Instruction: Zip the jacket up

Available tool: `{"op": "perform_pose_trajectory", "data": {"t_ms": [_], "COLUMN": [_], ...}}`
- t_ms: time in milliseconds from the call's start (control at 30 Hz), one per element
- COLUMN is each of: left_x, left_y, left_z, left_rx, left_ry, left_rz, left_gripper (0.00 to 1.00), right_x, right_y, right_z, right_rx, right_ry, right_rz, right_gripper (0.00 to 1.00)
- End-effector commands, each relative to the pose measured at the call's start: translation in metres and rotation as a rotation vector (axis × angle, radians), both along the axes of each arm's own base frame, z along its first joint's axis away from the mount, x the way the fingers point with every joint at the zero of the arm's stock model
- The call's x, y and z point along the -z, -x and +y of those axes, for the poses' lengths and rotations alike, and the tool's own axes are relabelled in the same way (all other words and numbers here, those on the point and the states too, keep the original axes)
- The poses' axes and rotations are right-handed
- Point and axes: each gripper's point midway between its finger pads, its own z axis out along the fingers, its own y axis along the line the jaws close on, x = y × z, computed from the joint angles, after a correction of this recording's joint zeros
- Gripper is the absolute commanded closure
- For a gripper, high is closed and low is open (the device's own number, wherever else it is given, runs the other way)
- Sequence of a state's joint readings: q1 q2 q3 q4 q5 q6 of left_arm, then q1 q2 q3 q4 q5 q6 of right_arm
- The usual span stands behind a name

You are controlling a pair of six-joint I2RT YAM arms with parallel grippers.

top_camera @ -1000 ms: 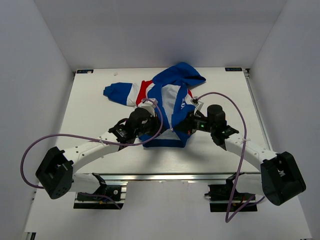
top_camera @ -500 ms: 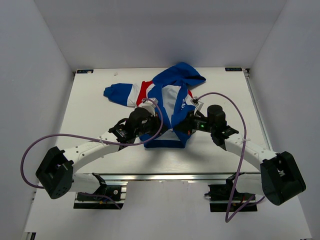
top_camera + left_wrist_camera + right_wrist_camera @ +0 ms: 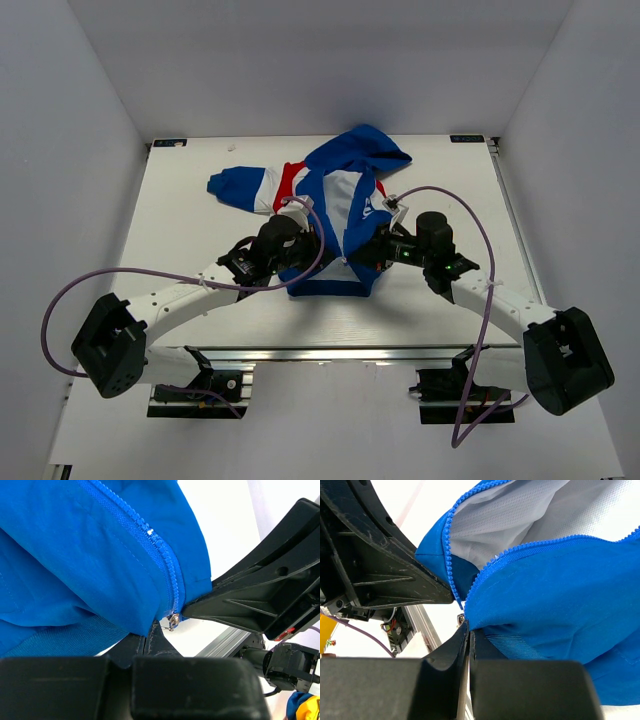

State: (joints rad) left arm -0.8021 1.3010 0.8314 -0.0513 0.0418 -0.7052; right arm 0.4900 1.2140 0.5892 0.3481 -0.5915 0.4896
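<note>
From above, the royal-blue hooded fabric jacket (image 3: 340, 195) with white and red panels lies mid-way across the white tabletop (image 3: 190, 230), both arms at its hem

Left wrist view: the left end effector (image 3: 150, 636) is pinched shut on the hem beside the blue zipper (image 3: 162, 560)

Right wrist view: the right end effector (image 3: 469, 630) is clamped shut on the hem's facing edge

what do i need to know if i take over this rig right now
Left gripper: shut on the jacket hem beside the zipper's lower end.
Right gripper: shut on the other front panel's hem.
Jacket: on the table, hood at the far side.
Done: both bottom corners pinched.
To do: teeth gape above the hem; zipper not yet pulled up.
</note>
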Motion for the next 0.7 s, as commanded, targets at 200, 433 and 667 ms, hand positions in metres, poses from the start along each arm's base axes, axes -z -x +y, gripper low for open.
{"op": "perform_pose_trajectory", "data": {"t_ms": [200, 433, 667], "left_x": [-0.0174, -0.0166, -0.0176], "left_y": [0.0013, 0.0023, 0.0041], "left_z": [-0.0009, -0.0022, -0.0014], "left_rx": [0.009, 0.017, 0.022], "left_ry": [0.039, 0.042, 0.046], "left_rz": [-0.034, -0.031, -0.034], "left_gripper": [1.0, 1.0, 1.0], "right_x": [-0.0237, -0.0252, -0.0234], "right_y": [-0.0016, -0.0034, -0.0051], "right_z": [0.0026, 0.0039, 0.0025], "right_rx": [-0.014, -0.015, -0.002], "right_ry": [-0.06, -0.063, -0.057], "right_rz": [-0.077, -0.083, -0.082], "right_gripper": [1.0, 1.0, 1.0]}}
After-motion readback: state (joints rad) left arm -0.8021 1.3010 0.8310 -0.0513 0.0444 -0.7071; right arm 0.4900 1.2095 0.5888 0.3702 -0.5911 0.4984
